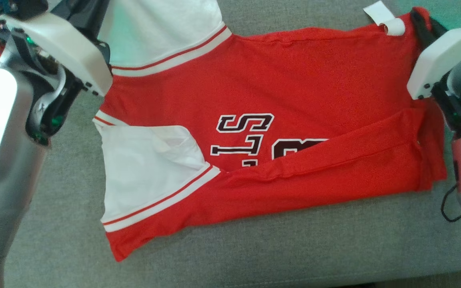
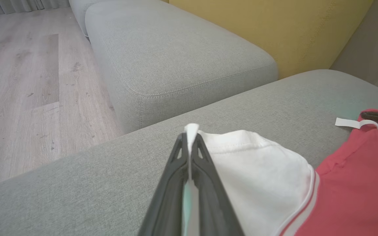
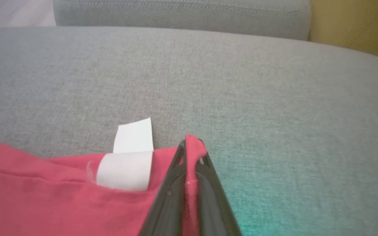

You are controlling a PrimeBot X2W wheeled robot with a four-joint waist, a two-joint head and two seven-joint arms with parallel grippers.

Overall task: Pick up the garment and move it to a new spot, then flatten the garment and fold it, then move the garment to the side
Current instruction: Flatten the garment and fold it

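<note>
Between the two pincers, a red garment (image 1: 278,100) is seen spread flat across a grey cushion (image 1: 254,248). Its body is plain red, its sleeves (image 1: 146,172) are white, and each sleeve is joined to the body by a band of red and white stripes. Dark lettering (image 1: 246,136) outlined in white is printed on the body, and part of it is covered by the near side of the cloth, which is folded up over it. A white label (image 3: 133,154) is sewn at the red edge.

Beyond the tips of the left pincer (image 2: 190,137) the cushion's edge is met, then a narrow gap and a second cushion (image 2: 176,49) of the same grey. A wooden floor (image 2: 18,82) lies further off to that side, and a yellow panel (image 2: 274,26) rises behind. Ahead of the right pincer (image 3: 192,144) a wide bare stretch of cushion is seen up to its far edge. A bare strip is also left along the garment's near side.

The left pincer is closed tight on the edge of a sleeve, with a thin fold of white cloth squeezed out past its tips. The rest of the garment lies to its right in the left wrist view. The right pincer is closed on a red corner, and a small nub of red fabric is pushed out beyond its tips. In the right wrist view the garment lies to its left, with the label just beside its fingers.
</note>
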